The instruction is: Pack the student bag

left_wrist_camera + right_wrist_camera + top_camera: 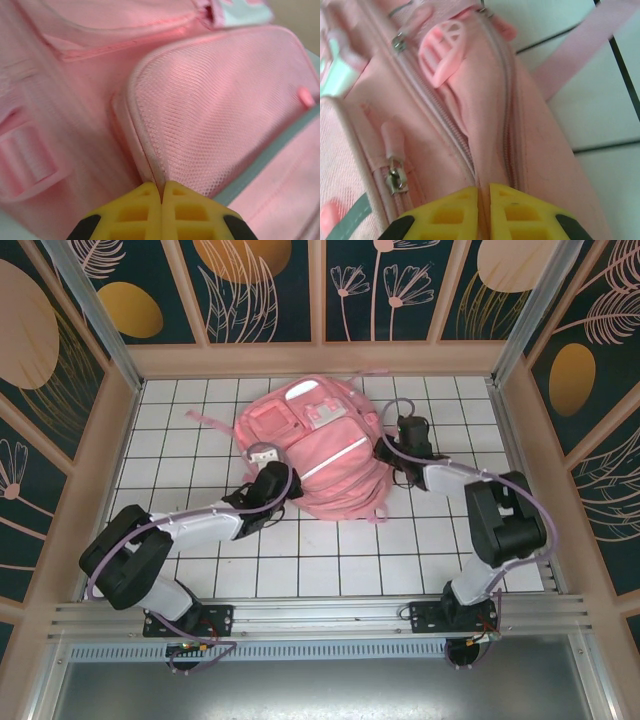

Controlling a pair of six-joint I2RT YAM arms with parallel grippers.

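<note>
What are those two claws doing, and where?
Left gripper pinches the pink backpack at the mesh pocket edge, right gripper is part open at the zipper edge.

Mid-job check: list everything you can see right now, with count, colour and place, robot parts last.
student bag: one, pink, lying on the far middle of the table
mesh pocket: one, pink, on the bag's front
zips: several, pink, along the bag's side
straps: two, pink, lying on the table beside the bag
table: one, white tiles with dark lines
wall panels: several, dark with a plant pattern, around the table
left arm: one, black and white, reaching to the bag
right arm: one, black and white, reaching to the bag
left hand: one, yellow fingers, shut on the mesh pocket's edge
right hand: one, yellow fingers, part open at the fabric at the zip
</note>
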